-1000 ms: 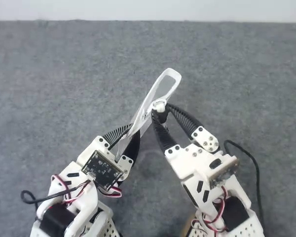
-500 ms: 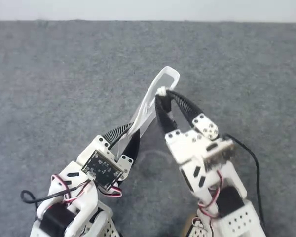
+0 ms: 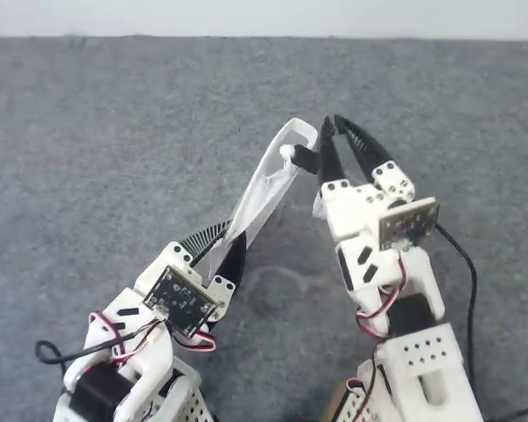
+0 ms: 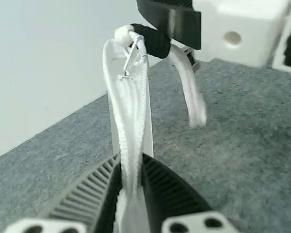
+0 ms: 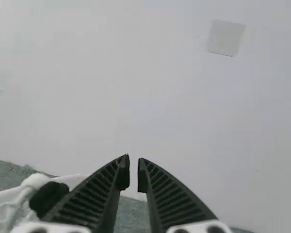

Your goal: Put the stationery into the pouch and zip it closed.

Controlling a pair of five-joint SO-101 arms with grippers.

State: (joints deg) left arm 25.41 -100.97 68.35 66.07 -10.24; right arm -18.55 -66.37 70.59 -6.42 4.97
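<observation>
Left hand (image 4: 131, 187) clamps the pouch (image 3: 268, 189), likely limp and light, by its lower end above the tabletop (image 3: 88, 132); right hand (image 3: 334, 130), almost closed and empty, sits beside the zip pull (image 3: 301, 158), the spot to pinch

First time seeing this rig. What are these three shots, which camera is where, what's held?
Two small white robot arms with black ribbed two-finger grippers stand side by side on a grey mat. The high view is a fixed camera looking down; the other two are cameras on each arm's wrist, looking along its fingers. The left gripper is shut on a clear, white-edged pouch, holding it up edge-on. The right gripper is at the pouch's far end, fingers closed with nothing between the tips; the black zipper pull sits against the side of one finger, so I can't tell whether it is gripped. A black cable trails over the mat.
</observation>
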